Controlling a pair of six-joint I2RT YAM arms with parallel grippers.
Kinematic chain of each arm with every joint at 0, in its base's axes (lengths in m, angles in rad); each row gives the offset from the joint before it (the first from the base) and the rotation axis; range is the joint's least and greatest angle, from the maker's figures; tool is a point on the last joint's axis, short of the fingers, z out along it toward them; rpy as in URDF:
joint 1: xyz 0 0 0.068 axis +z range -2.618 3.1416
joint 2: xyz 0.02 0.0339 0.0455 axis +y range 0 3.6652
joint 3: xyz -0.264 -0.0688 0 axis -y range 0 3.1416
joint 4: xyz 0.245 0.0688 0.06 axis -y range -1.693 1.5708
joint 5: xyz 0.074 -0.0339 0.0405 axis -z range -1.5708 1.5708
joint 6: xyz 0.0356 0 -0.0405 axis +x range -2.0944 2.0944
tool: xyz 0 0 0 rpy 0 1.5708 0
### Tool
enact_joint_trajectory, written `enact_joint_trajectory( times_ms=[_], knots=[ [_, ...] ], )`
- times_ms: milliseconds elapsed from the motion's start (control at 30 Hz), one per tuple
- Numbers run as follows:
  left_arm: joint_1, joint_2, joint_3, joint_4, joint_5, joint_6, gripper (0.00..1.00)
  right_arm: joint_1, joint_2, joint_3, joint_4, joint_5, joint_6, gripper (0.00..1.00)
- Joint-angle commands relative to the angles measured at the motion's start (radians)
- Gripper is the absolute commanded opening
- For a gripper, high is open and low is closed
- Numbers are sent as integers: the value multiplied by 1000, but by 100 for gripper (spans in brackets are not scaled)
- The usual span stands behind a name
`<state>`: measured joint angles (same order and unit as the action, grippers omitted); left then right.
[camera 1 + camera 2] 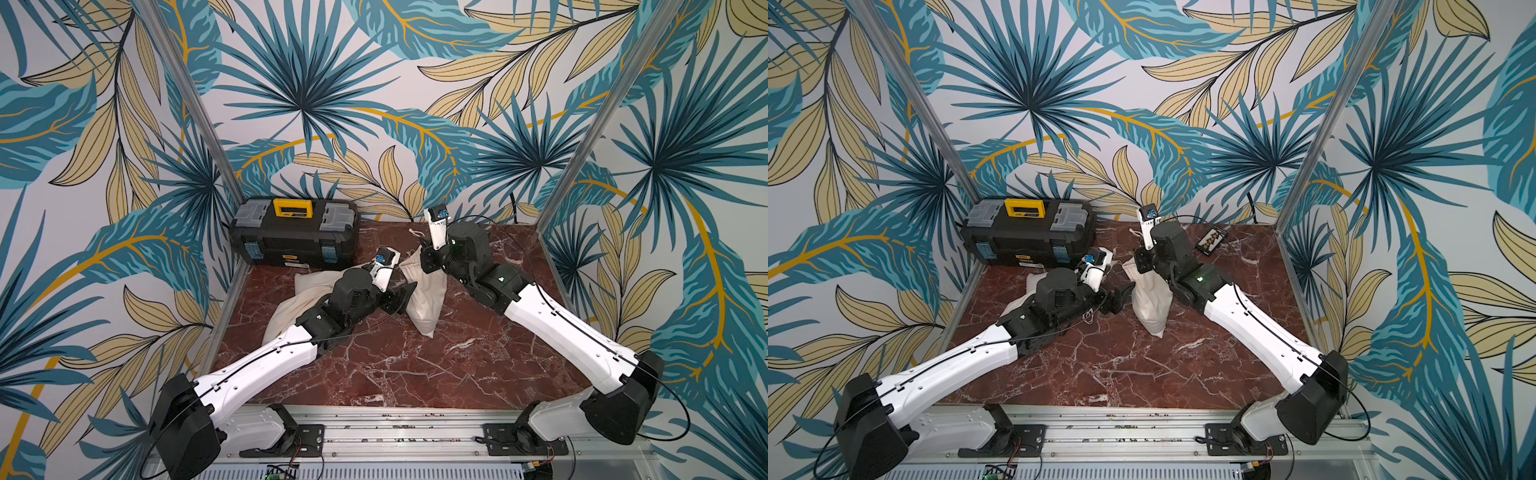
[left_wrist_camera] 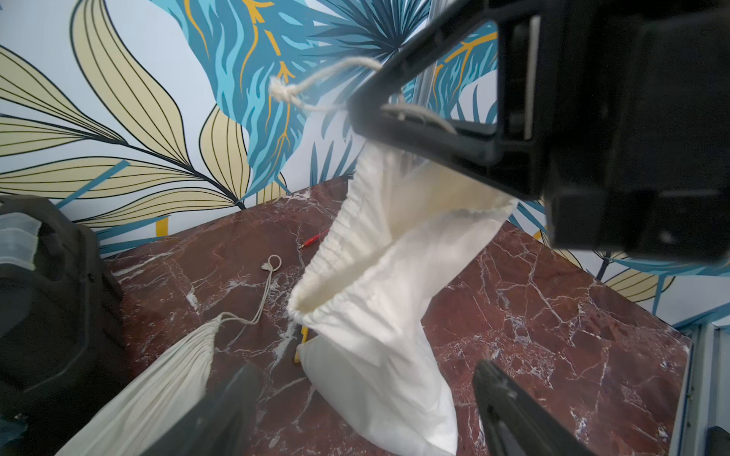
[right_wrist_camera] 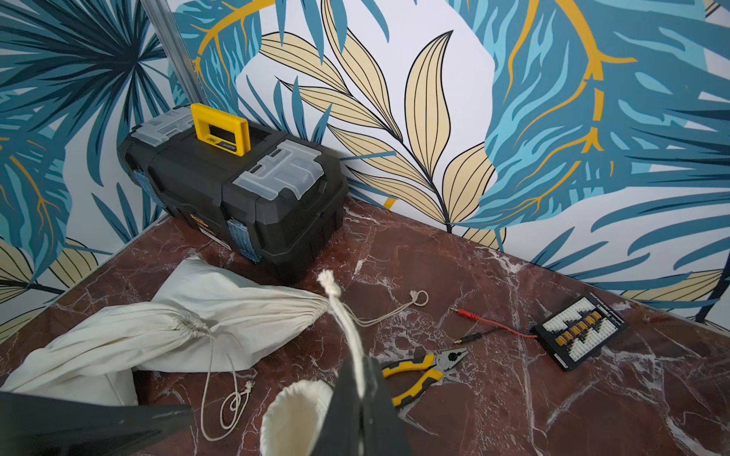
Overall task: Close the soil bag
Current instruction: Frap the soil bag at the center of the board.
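- The soil bag (image 1: pixel 424 297) is soft, thin cloth. It will probably sag and fold wherever it is pushed, while its filled lower end looks heavy enough to anchor it on the worktop (image 1: pixel 415 365).
- The best hold is the drawstring (image 2: pixel 312 85). It is thin cord and likely to slip unless pinched near its knot, and the puckered hem would serve as the counter-hold.
- The right tool (image 2: pixel 365 114) is clamped on that drawstring and holds the neck up.
- The left tool (image 2: pixel 363 367) has its jaws apart just beside the bag's body. I cannot tell whether it touches.
- In both top views the bag sits near frame centre, between the arms, lower right of the toolbox (image 1: pixel 293 232).
- It is cream, unprinted and wrinkled, and its gathered mouth gapes, so it is not yet closed.
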<state>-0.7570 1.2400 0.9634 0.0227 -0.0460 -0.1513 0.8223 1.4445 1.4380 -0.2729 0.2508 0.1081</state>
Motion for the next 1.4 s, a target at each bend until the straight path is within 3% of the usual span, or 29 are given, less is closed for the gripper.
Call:
enact_joint_trajectory(
  times_ms=[0, 133, 233, 267, 367, 533, 833, 1033, 1133, 1300, 1367],
  knots=[
    [-1, 59, 62, 57, -17, -33, 88, -5, 4, -12, 95, -48, 39, 0],
    [-1, 143, 129, 56, -3, -40, 87, -7, 5, -19, 101, -44, 46, 0],
    [-2, 204, 163, 74, 39, -58, 81, -13, -1, -24, 103, -40, 46, 0],
    [-2, 222, 171, 69, 27, -58, 75, -16, -7, -28, 107, -38, 48, 0],
    [-2, 239, 160, 58, -42, -49, 44, -25, -34, -40, 100, -13, 52, 0],
    [36, 140, 109, 6, -162, 35, 1, -154, -149, -116, 85, -19, 72, 0],
    [285, 35, 99, -166, -136, 62, 0, -445, -363, -229, 67, -150, 99, 0],
    [388, 27, 59, -209, -182, 86, 0, -619, -400, -331, 139, -298, 177, 0],
    [408, 21, 36, -234, -178, 124, 0, -638, -397, -429, 210, -350, 230, 0],
    [397, 23, -39, -153, 81, 105, 0, -624, -370, -541, 423, -647, 323, 0],
    [368, 31, -31, -137, 165, 98, 0, -567, -327, -500, 418, -675, 305, 0]
  ],
)
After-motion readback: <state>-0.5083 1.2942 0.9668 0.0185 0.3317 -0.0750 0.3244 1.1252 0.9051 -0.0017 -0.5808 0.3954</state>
